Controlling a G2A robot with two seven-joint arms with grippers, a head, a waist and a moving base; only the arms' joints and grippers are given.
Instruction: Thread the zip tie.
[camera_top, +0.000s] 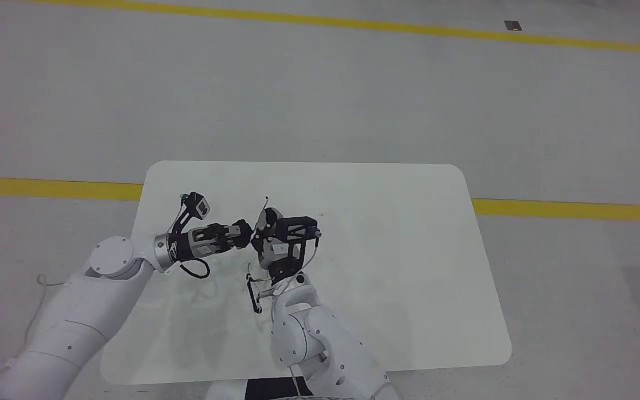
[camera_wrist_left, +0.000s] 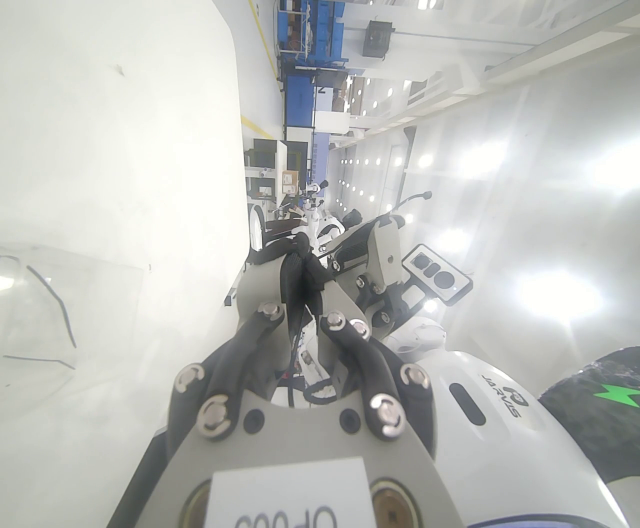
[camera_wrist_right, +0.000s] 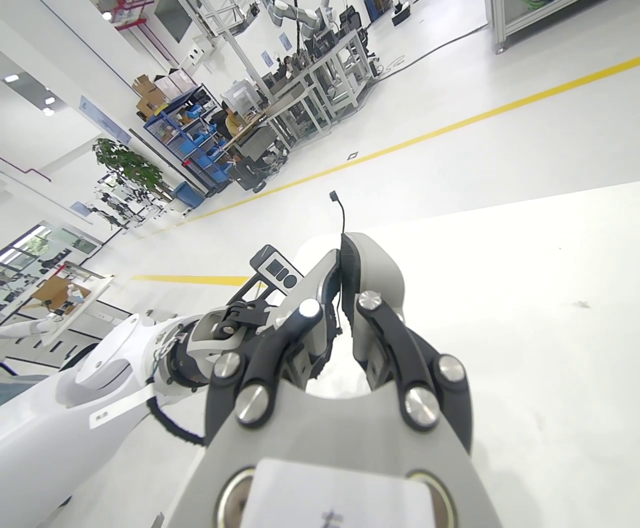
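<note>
Black zip tie is pinched in my fully closed right gripper, its head poking out past the fingertips, above the white table. My left gripper, just beside the zip tie, is closed too; I cannot tell on what.

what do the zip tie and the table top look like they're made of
Zip tie: looks like black plastic, probably nylon, matte. The thin strap bows gently where it sticks out of the shut jaws of the right gripper and ends in a small boxy head.
Table: smooth white top, dull finish, rounded corners. It could be laminate or painted board; I cannot tell which.
</note>
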